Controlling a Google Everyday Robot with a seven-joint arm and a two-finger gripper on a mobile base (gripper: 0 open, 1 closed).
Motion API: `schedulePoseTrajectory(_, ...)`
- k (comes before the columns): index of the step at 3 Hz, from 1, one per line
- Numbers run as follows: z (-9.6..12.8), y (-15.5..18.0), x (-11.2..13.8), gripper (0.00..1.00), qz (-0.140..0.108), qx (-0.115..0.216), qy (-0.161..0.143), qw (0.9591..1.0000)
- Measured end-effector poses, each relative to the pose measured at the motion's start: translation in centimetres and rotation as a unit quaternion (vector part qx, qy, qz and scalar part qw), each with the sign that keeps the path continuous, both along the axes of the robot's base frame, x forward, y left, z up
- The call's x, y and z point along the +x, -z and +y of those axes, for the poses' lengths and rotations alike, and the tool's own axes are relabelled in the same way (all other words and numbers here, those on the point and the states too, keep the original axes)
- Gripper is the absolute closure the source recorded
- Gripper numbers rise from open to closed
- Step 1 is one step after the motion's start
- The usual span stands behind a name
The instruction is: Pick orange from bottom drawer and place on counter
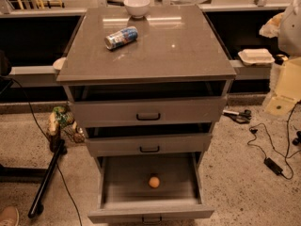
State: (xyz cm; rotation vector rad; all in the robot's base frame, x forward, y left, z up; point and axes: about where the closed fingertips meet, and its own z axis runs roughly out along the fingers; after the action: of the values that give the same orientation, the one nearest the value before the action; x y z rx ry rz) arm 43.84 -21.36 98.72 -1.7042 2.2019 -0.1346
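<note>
One orange (154, 181), sitting loose on the grey floor of the bottom drawer (123, 185), roughly mid-width, clear of all four walls. That drawer is pulled far out, with nothing else in it.

Three drawers in the cabinet. The middle drawer (149, 144) and top drawer (148, 111) are each out only a little, with a dark gap above each front. Each front has one small dark bar handle.

Tabletop (178, 51) above them is glossy grey-brown and carries two things. One blue-and-white can (121, 37) lies on its side, left of centre. One white bowl (137, 6) stands upright at the back edge. Can and bowl are apart.

Part of the white arm shows at the top right edge; cannot tell the right gripper's state or position. Nothing touches the orange.

Around the cabinet:
- A grey ledge (33, 72) runs behind it.
- One white clamshell box (256, 56) sits on the ledge at the right.
- Black cables (270, 149) lie on the speckled floor at the right.
- One black pole (47, 178) leans at the left.
</note>
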Motion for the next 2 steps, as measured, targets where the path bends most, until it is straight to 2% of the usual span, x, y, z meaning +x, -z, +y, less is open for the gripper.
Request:
schedulePoseTrajectory(1, 0.0, 0.0, 0.0, 0.00, 0.000, 0.000, 0.000, 1.0000)
schedulePoseTrajectory(2, -0.1, 3.7, 0.3, 0.00, 0.006, 0.028, 0.006, 0.9996)
